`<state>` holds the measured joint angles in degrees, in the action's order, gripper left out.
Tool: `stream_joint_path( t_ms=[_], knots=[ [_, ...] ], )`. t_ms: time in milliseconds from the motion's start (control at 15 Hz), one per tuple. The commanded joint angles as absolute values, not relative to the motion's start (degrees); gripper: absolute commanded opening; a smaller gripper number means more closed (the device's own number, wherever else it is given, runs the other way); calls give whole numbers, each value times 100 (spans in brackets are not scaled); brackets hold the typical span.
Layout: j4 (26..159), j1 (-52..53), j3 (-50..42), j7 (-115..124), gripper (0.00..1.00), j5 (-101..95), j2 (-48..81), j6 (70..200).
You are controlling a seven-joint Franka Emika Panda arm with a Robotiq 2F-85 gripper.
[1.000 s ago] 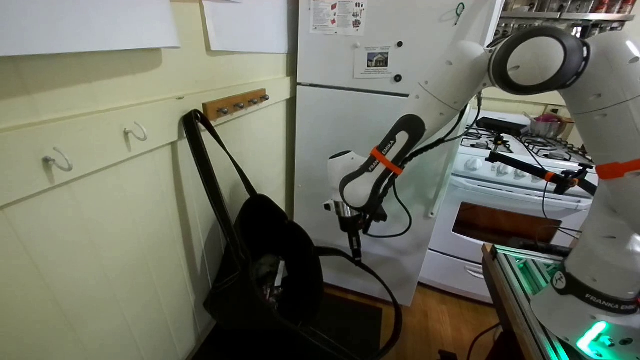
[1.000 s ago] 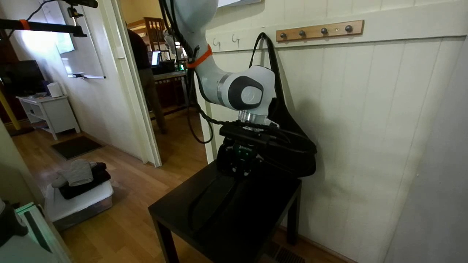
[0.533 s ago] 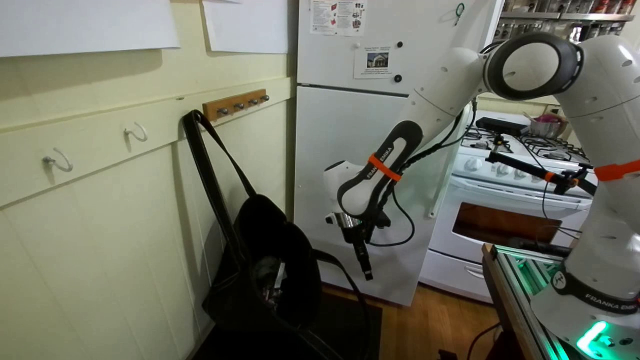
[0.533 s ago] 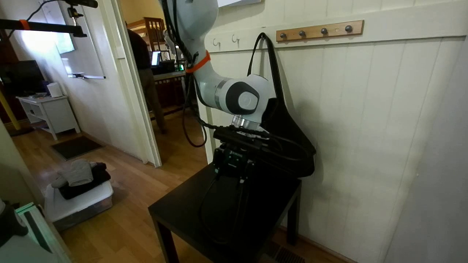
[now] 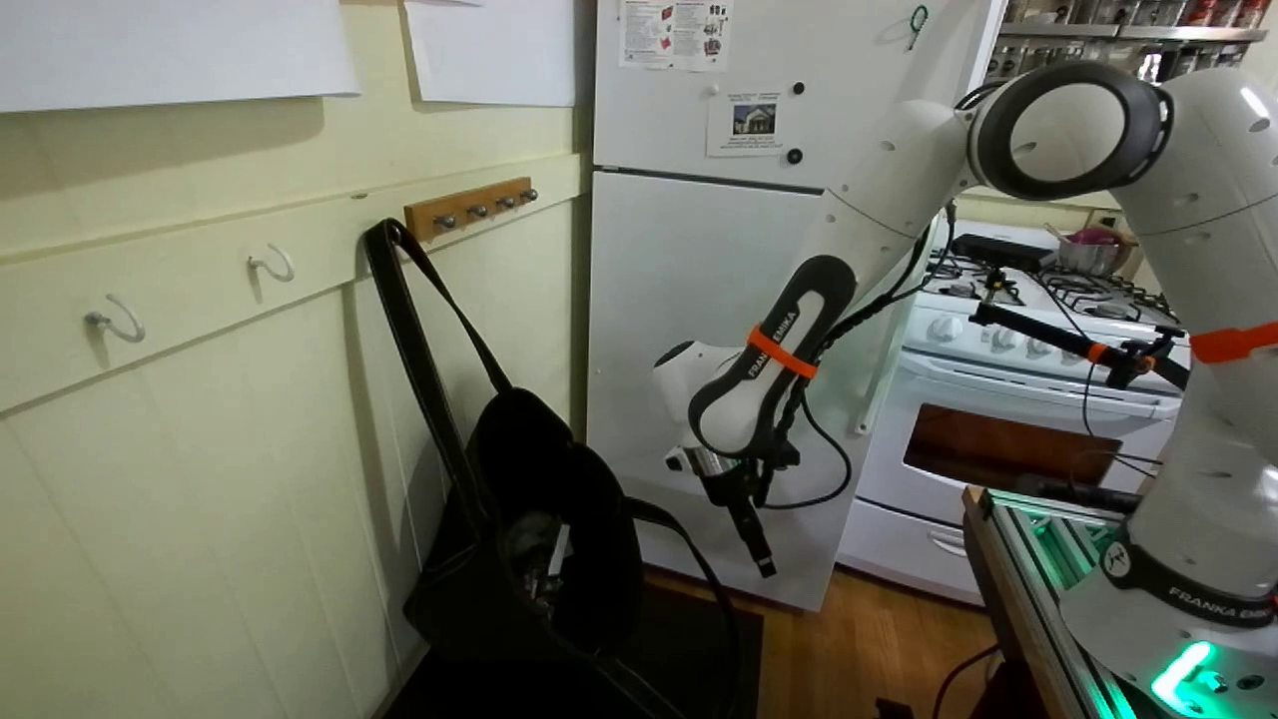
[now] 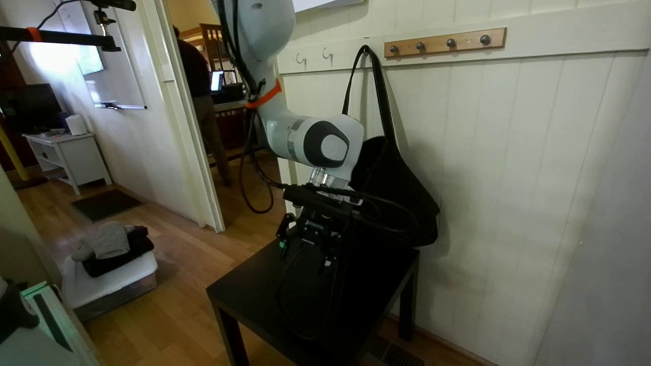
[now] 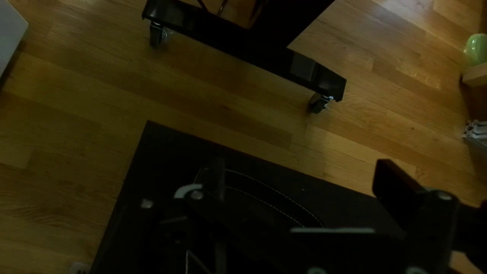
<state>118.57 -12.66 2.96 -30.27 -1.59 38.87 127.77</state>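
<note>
We have the black bag (image 5: 599,559) up against the panelled wall (image 6: 508,152), at the back end of the black table (image 6: 244,290). Upper strap (image 5: 407,345) is hung at the white wall rail (image 6: 559,30), its hook mostly hidden. Bag mouth gapes; we see mixed contents (image 5: 549,564) inside, too dark to identify. Loose strap (image 5: 704,569) leaves the bag's rim and loops down onto the table; in the wrist view we pick it out by its pale stitching.

Gripper (image 6: 305,254): fingers spread wide, nothing held that we can see. It points down over the table, on the arm's side of the bag and apart from its body. Loose strap lies below it; in the wrist view the stitched curve shows in the space between the fingers. Whether the strap brushes a finger we can't tell, black on black.

Around that: two white hooks (image 5: 268,272) on the rail, plus a wooden peg strip (image 5: 474,208) with four knobs beside the upper strap. White fridge (image 5: 689,260) behind the arm (image 5: 779,340), white stove (image 5: 1028,404) farther along with a metal pot (image 5: 1090,260) on top. Wrist view also gives us wooden floor (image 7: 76,133) and a black wheeled base (image 7: 243,43) past the table edge. In an exterior view a person (image 6: 198,76) stands past the doorway (image 6: 187,127), and a lidded plastic bin (image 6: 86,290) sits on the floor with cloth (image 6: 112,241) piled on it. Farther back, a small white cabinet (image 6: 86,160) stands along the wall, near a black mat (image 6: 107,204).
</note>
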Motion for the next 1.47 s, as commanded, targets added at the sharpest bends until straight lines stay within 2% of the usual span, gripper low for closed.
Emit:
stream_joint_path(
  t_ms=[0,400,933,1400],
  knots=[
    [11826,-1267,296,-3025,100,-159,3892,12766],
    [12137,-1169,325,-2603,100,-14,3989,13229],
    [12855,-955,219,-1793,100,-52,4303,15306],
    [12673,-1358,600,-1557,100,119,5122,16863]
  ],
)
